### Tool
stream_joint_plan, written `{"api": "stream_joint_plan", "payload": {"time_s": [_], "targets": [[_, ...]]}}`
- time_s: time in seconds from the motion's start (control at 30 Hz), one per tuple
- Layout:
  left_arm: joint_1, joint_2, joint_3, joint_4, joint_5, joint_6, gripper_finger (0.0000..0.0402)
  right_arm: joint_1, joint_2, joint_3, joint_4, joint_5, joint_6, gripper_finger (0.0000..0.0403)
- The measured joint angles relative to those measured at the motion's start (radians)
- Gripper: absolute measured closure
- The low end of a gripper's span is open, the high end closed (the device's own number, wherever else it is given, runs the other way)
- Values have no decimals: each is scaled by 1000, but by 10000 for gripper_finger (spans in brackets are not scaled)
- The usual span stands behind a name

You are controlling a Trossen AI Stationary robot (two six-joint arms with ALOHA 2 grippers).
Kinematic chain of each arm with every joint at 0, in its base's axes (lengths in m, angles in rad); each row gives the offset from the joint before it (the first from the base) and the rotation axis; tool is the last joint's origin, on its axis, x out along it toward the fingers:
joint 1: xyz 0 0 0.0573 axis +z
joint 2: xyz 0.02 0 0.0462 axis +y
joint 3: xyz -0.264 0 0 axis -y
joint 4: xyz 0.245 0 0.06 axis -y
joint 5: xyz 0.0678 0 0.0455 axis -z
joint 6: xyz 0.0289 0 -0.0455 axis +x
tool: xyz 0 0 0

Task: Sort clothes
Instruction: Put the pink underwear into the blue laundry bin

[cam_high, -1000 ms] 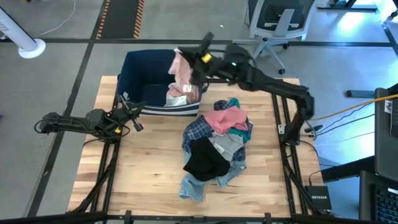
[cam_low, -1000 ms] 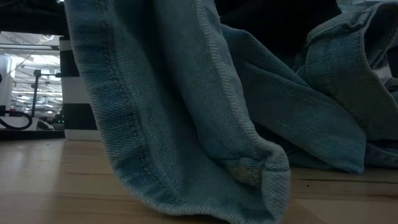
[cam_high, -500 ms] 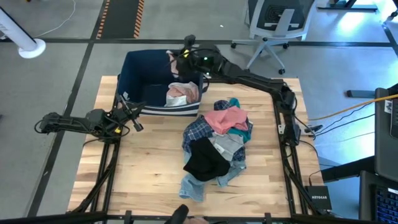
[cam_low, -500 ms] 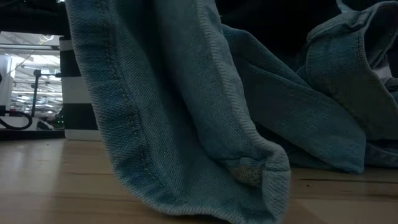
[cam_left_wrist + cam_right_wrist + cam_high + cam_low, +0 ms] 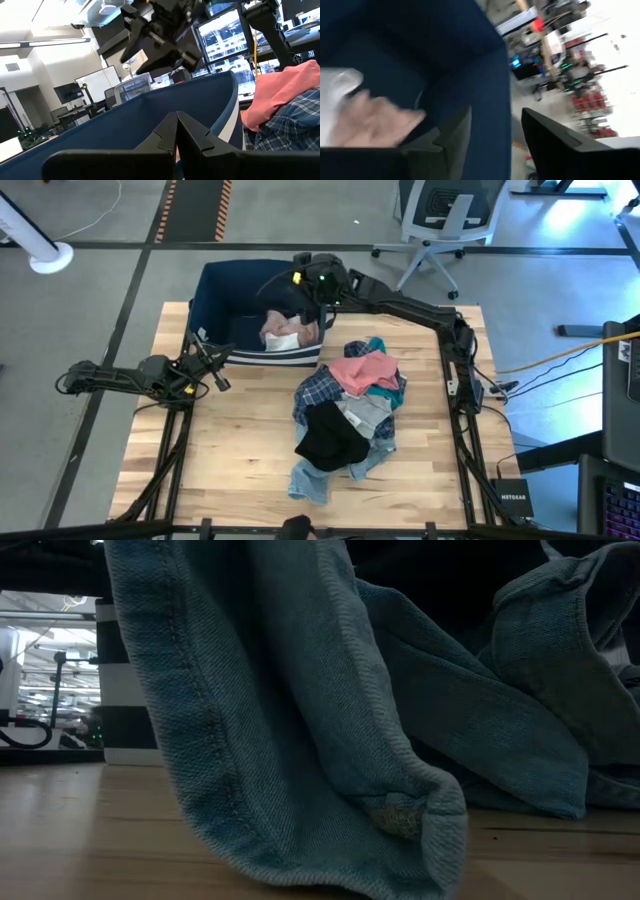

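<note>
Right gripper (image 5: pixel 297 280) hangs over the bin (image 5: pixel 215 290), above its far right part, with its fingers (image 5: pixel 547 132) parted and nothing between them; in the right wrist view the gap between them shows only the bin's navy wall. Below it, inside the bin, lies a pale pink and white garment (image 5: pixel 285 332), loose from the gripper and bunched against the bin's right side. Left gripper (image 5: pixel 222 380) hovers well above the table just in front of the bin's white-banded front wall, at its left end, fingers (image 5: pixel 176 131) pressed together and empty; its wrist view looks straight at that wall. On the table (image 5: pixel 230 470), to the right of the bin and nearer the front edge, sits the pile of clothes. A pink top (image 5: pixel 362 370) lies on the pile's near-bin end, with a teal item (image 5: pixel 376 345) showing at its edge away from the bin. A plaid shirt (image 5: pixel 315 392) spreads on the pile's bin-ward side, a black piece (image 5: pixel 330 440) lies farther from the bin, and the jeans (image 5: pixel 310 480) trail farthest from it, towards the table's front. In the low view the jeans fill almost everything, their hem touching the wood, with the bin's banded wall glimpsed behind them.
</note>
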Motion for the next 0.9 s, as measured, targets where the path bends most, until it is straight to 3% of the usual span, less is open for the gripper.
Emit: {"api": "stream_joint_plan", "payload": {"time_s": [0.27, 0.6, 0.9], "targets": [[0, 0, 0, 1, 0, 0, 400, 11, -2, 243, -464, 1, 0, 187], [0, 0, 0, 0, 0, 0, 400, 131, -217, 198, -587, 26, 13, 187], [0, 0, 0, 0, 0, 0, 400, 212, -290, 197, -782, 115, 103, 187]]}}
